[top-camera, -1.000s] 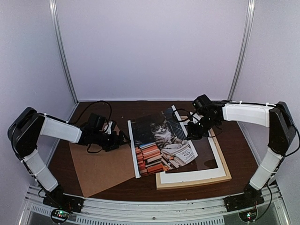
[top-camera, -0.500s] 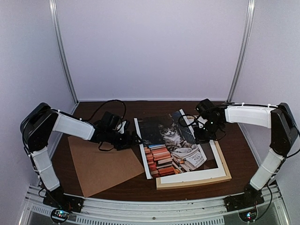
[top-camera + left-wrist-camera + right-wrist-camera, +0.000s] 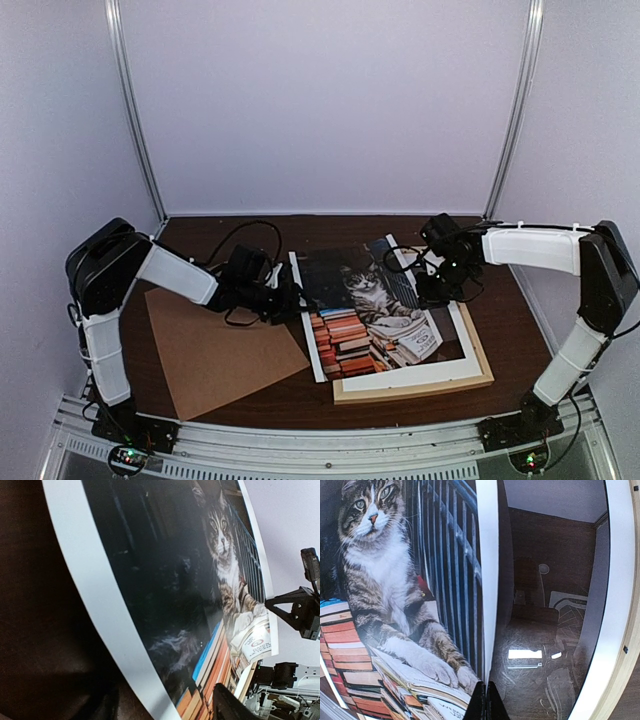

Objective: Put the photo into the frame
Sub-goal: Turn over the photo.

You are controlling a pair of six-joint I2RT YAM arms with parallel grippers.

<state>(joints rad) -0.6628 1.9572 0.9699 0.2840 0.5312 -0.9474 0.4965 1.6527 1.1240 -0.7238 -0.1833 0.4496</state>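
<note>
Nearest you, the brown board lies flat on the tabletop on the left side, away from the job. On the right sits the frame, with a white border and shiny glass already inside it (I can see nothing else in there). The photo is not in yet. Its right part lies over the frame, and its left part sticks out past the frame's left side, a bit crooked.

Your right fingers are closed and look to be pinching the photo's right edge. Your left fingers are apart, with the photo's left edge between them, not squeezing it yet.

I think the step now is to grab that left edge. Close gently on the white strip only, so the paper does not crease. Then let go with your right fingers, lift with the left alone, turn the photo straight with the wood sides, and lay it flat inside.
</note>
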